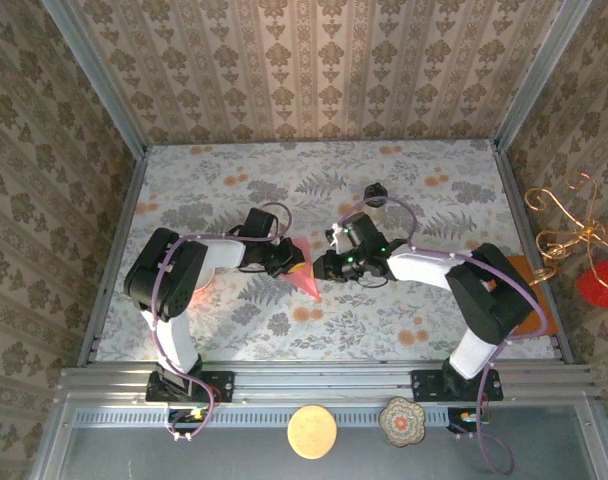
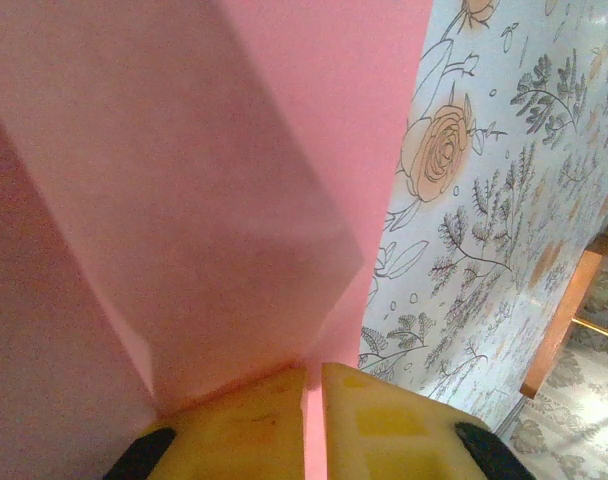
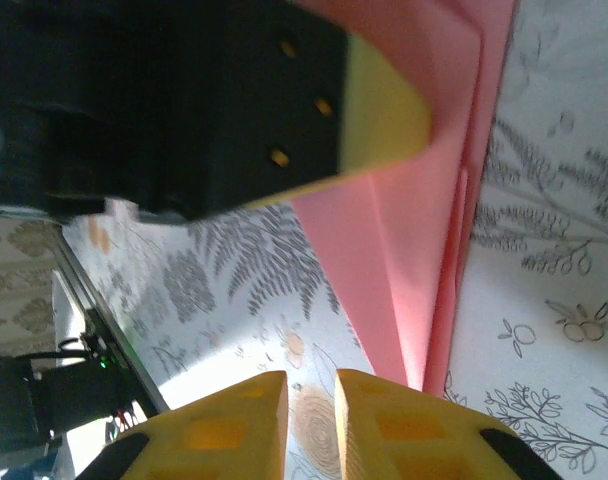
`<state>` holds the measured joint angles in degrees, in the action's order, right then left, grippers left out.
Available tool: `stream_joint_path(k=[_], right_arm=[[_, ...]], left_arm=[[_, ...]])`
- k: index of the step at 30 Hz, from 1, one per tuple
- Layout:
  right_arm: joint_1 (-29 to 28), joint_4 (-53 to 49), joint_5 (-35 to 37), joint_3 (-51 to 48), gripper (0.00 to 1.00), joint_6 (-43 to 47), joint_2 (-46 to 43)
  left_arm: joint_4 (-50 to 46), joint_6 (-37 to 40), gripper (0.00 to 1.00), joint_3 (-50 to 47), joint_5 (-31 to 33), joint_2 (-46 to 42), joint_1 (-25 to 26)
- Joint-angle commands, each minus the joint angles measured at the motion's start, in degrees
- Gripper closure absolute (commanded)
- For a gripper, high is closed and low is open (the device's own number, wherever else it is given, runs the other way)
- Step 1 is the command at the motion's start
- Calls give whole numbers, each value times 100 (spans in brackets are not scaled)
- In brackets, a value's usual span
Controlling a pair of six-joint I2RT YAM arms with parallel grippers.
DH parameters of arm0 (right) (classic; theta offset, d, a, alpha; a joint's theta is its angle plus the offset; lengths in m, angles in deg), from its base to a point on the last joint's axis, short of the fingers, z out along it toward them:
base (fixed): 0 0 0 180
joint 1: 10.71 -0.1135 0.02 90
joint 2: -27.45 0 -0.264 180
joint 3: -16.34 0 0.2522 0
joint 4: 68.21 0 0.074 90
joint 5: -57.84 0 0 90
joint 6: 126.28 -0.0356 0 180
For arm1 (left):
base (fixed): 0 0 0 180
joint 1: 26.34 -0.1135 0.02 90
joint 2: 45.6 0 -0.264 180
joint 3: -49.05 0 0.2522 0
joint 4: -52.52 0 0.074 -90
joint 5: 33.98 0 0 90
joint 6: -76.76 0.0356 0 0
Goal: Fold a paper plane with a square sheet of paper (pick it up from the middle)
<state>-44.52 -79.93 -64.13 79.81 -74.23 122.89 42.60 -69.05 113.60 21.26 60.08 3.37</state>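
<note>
Yellow fingers of the left gripper (image 2: 314, 372) press down on the paper plane (image 2: 234, 180), a salmon-pink creased dart near the middle of the floral table (image 1: 414, 190), its tip pointing toward the arm bases. Just right of it, the right gripper (image 3: 311, 385) hovers beside the paper's edge, jaws narrowly apart and empty. The folding looks well advanced. The next move likely calls for a careful regrip to sharpen a crease.
</note>
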Motion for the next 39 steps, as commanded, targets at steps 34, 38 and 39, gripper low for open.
stream_joint_path(k=[34, 38, 39], right_arm=[[-391, -300, 37, -49, 87, -349, 948], [-394, -337, 50, -76, 87, -318, 1018], [-397, -343, 57, -85, 87, -309, 1023]], left_arm=[[-102, 115, 84, 122, -136, -83, 34], [-76, 122, 84, 147, -171, -108, 34], [-76, 122, 84, 150, -171, -110, 34]])
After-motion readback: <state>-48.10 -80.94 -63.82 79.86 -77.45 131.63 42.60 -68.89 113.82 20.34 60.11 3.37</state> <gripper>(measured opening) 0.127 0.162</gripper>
